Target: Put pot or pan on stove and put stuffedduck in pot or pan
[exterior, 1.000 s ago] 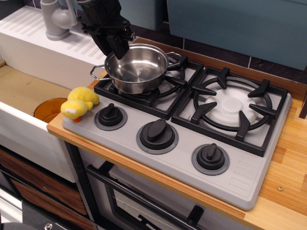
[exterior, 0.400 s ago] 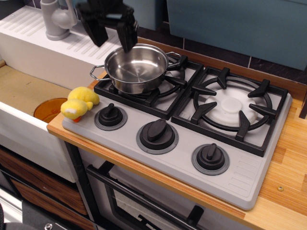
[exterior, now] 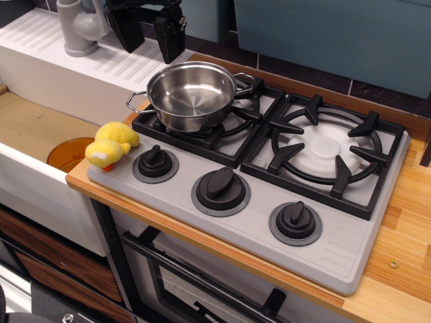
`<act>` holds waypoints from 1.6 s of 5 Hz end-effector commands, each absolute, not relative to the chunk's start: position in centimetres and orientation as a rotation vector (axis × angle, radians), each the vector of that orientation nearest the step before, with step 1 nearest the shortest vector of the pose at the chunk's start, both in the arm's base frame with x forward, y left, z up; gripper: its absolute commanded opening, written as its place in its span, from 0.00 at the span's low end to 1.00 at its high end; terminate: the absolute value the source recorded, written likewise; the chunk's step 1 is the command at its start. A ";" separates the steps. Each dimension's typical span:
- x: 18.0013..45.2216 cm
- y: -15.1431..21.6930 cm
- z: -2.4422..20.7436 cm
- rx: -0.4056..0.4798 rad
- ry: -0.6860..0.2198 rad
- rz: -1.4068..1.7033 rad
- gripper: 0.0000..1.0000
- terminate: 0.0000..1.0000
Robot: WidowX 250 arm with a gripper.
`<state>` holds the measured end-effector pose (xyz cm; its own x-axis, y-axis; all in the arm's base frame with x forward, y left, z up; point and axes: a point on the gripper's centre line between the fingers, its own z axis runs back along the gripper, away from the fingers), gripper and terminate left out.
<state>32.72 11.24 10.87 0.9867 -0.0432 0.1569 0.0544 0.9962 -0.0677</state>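
Observation.image looks down on a shiny stainless-steel shallow pot (exterior: 191,95) with thin wire loop handles, sitting empty on the left black grate of the grey two-burner stove (exterior: 350,249). The black pincer (exterior: 148,35) hangs above and behind the pot, near the top edge, its two fingers spread apart and holding nothing; its upper part is cut off by the frame, so the arm itself seems mostly out of sight. The small yellow plush duck (exterior: 110,145) lies at the stove's left front corner on the grey top panel, just beside the leftmost knob (exterior: 155,162). An orange round bowl (exterior: 67,153) sits in the sink below it.
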 end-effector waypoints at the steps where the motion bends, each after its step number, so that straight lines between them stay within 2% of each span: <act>1: 33.6 11.3 14.0 -0.033 -0.241 -0.057 1.00 0.00; 2: 30.0 12.9 14.1 0.135 -0.297 -0.077 1.00 0.00; 3: 27.4 13.4 14.2 0.200 -0.315 -0.043 1.00 0.00; 4: 25.8 13.5 13.1 0.232 -0.336 -0.016 1.00 0.00; 5: 24.6 14.0 11.0 0.260 -0.337 -0.008 1.00 0.00; 6: 23.9 14.0 8.8 0.229 -0.338 0.007 1.00 0.00; 8: 23.9 13.1 6.4 0.155 -0.361 0.021 1.00 0.00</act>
<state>23.42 13.14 5.53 0.9421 -0.0024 0.3354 -0.0417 0.9914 0.1242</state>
